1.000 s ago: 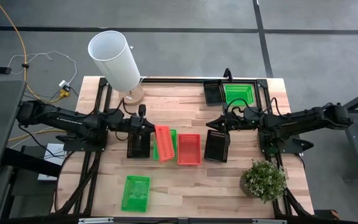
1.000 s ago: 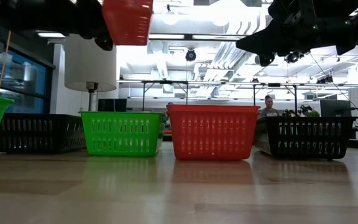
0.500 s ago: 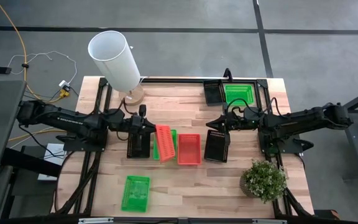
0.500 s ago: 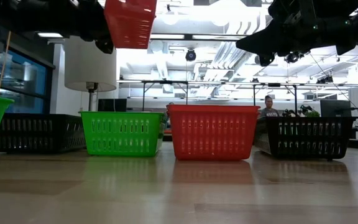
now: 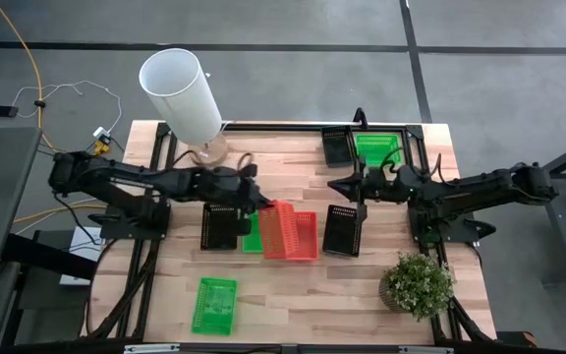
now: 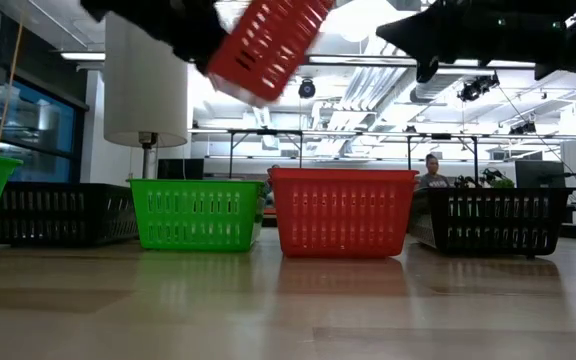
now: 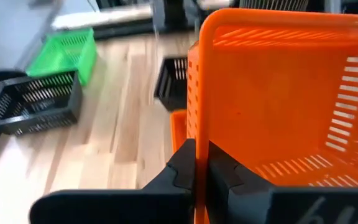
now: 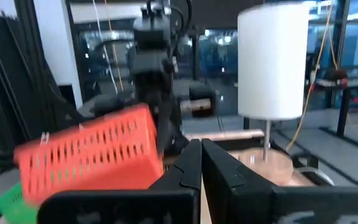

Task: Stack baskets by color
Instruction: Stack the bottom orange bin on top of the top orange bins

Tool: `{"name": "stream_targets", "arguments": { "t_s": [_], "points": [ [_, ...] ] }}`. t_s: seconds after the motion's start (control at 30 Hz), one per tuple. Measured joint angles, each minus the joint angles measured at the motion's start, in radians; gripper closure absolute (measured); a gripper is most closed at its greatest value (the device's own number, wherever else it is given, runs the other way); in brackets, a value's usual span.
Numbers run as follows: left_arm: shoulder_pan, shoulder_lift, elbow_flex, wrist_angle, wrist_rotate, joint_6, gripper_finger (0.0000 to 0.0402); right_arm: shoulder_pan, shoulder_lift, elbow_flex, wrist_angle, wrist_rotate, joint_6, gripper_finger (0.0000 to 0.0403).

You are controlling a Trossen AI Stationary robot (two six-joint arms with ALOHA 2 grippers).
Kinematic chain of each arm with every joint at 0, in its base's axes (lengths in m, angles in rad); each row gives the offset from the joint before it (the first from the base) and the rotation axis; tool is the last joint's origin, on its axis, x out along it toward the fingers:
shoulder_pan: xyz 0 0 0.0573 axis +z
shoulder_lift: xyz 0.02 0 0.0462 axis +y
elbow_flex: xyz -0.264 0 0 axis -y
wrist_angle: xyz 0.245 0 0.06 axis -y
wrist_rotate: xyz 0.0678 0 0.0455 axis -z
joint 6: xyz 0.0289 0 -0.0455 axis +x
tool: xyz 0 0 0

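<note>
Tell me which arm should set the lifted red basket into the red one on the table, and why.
Left. The left gripper is shut on the lifted red basket, tilted over the red basket on the table. The right gripper is shut, empty, near a black basket.
</note>
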Motion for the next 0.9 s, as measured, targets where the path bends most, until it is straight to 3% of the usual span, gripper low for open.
{"name": "stream_targets", "arguments": {
  "t_s": [0.23, 0.43, 0.6, 0.9],
  "points": [
    [0.027, 0.207, 0.178, -0.067, 0.037, 0.002, 0.0401, 0.000, 0.000, 0.000, 0.042, 0.043, 0.014, 0.0403],
    [0.043, 0.346, 0.305, -0.223, 0.033, -0.004, 0.0401, 0.000, 0.000, 0.000, 0.042, 0.045, 0.020, 0.0403],
    [0.054, 0.411, 0.344, -0.323, 0.026, -0.028, 0.0401, 0.000, 0.000, 0.000, 0.034, 0.045, 0.019, 0.0403],
    [0.078, 0.490, 0.344, -0.344, 0.035, -0.039, 0.0401, 0.000, 0.000, 0.000, 0.026, 0.045, 0.019, 0.0403]
  ]
}}
